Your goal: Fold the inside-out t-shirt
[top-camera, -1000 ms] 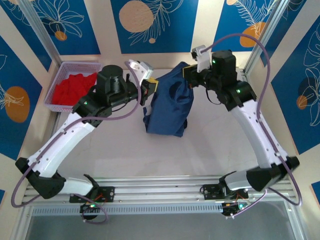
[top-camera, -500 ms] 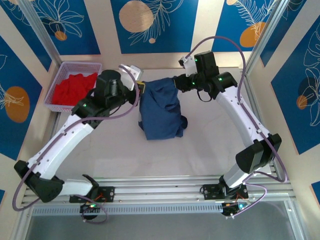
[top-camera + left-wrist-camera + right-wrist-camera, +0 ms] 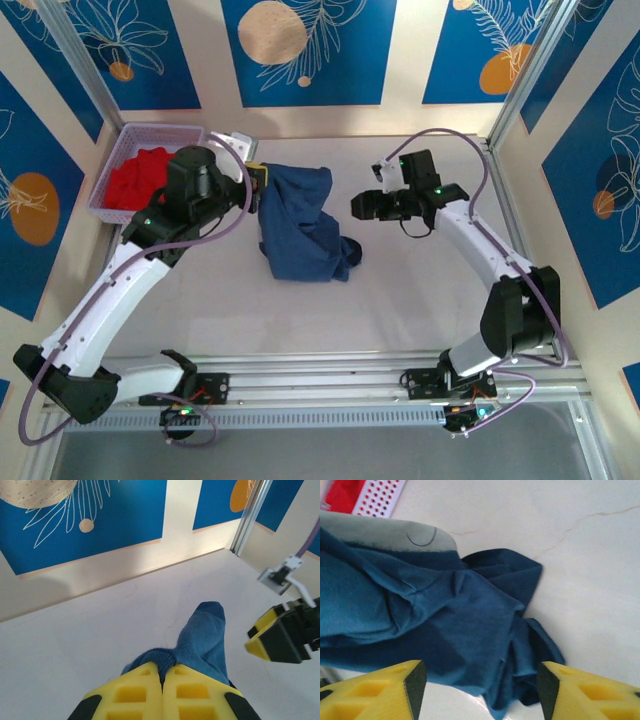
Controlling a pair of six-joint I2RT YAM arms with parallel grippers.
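While left jaws clamp its edge, navy t-shirt (image 3: 300, 225) droops crumpled, right jaws wide, empty.

In the left wrist view the left gripper's (image 3: 162, 672) yellow fingers (image 3: 135, 695) run off the bottom edge. Pressed together, they cover the spot where they pinch the navy blue soft cloth t-shirt (image 3: 205, 635), so I can't tell how much cloth is caught. The right gripper's (image 3: 479, 672) fingers (image 3: 380, 690) are cut by the bottom edge too, and there the shirt runs off the left side. A pale patch (image 3: 385, 535) at its top carries a curved mark I can't read. From above, the left arm (image 3: 200, 190) hides part of the bright red garment (image 3: 135, 180) and the shirt-side end of the lilac plastic basket (image 3: 125, 135).
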